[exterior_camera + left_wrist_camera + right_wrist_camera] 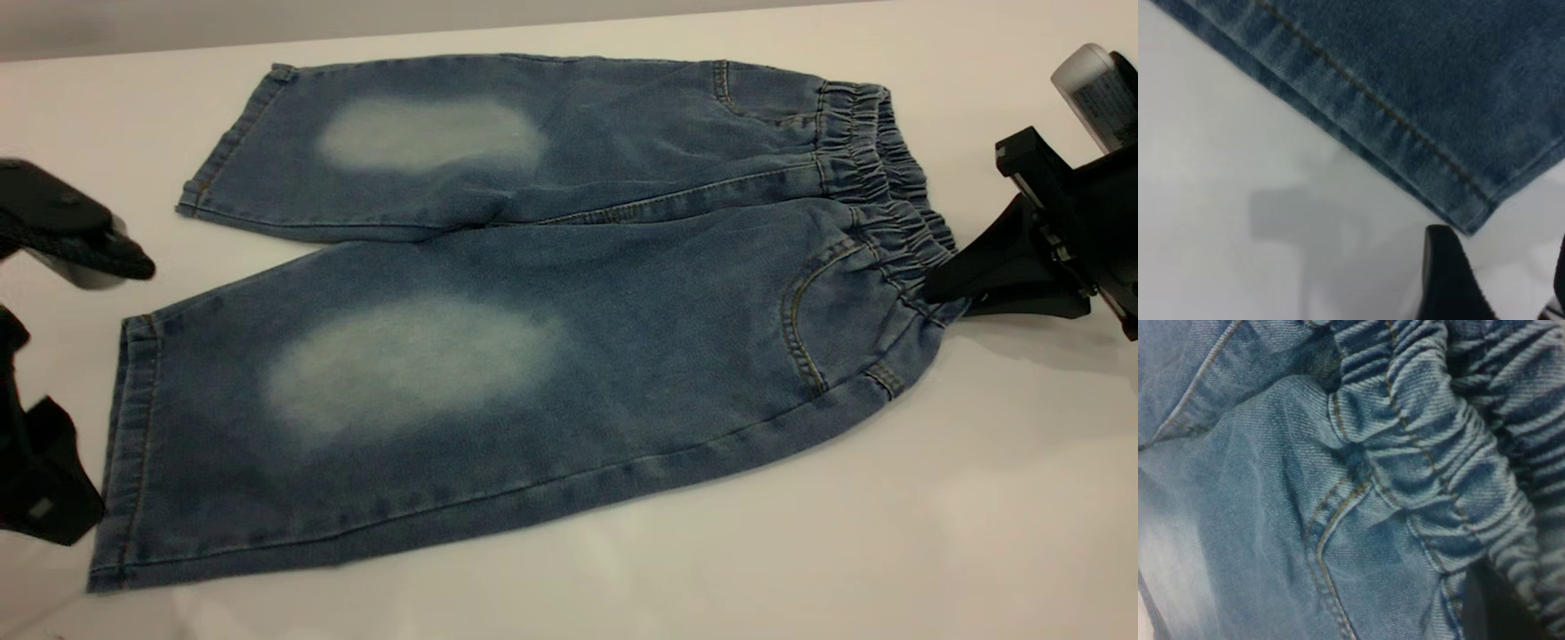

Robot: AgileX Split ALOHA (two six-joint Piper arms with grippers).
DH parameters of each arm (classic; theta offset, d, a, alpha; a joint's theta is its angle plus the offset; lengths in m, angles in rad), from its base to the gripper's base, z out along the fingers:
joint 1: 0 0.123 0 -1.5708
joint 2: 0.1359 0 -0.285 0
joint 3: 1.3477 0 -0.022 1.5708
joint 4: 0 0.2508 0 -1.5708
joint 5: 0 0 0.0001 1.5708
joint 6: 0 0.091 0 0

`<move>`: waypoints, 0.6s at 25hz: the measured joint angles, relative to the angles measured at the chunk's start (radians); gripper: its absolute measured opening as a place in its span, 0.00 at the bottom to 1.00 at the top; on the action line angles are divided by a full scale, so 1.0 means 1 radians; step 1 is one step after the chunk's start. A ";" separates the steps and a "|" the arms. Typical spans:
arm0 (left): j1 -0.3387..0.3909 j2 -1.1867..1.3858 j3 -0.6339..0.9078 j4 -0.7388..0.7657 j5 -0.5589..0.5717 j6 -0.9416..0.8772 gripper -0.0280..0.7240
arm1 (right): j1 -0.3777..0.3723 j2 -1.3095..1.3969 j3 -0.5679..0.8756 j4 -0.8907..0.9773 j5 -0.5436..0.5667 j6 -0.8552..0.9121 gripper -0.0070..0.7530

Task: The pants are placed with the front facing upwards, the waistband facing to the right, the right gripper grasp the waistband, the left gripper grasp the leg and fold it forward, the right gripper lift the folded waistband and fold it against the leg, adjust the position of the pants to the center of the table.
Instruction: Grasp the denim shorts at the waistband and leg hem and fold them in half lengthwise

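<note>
Blue denim pants (533, 302) are spread flat and front up on the white desk (978, 498), with both legs pointed toward the left arm's side and the waistband (889, 187) toward the right arm's side. A pale faded oval is seen on each leg front, and curved pockets stitched in tan are seen beside the gathered band. The near leg is fanned away from the far one, so that a narrow wedge of bare desk is left between them at the left. The right gripper (942, 284) is set at the near end of the waistband, its dark tip touching the ruffled denim where the band meets the near pocket; whether the cloth is pinched between its fingers or merely touched cannot be told from the exterior view. In the right wrist view the frame is filled with the elastic gathers (1438, 453) and the pocket seam (1328, 540), and only a dark shape is seen at one corner, so the state of those fingers cannot be told there either. The left gripper (49, 427) is held just beside the hem of the near leg, at the desk's left edge. In the left wrist view one dark finger (1448, 280) is seen just off the hem corner (1458, 207), apart from the cloth, with a second edge well to its side, so the fingers are spread and nothing is held.
</note>
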 joint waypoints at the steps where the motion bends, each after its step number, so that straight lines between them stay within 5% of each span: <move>1: 0.000 0.016 0.000 -0.012 -0.018 0.000 0.52 | 0.000 0.000 0.000 0.000 0.001 0.000 0.05; 15: 0.000 0.165 0.000 -0.038 -0.105 0.007 0.52 | 0.000 -0.001 0.000 0.014 0.006 -0.008 0.06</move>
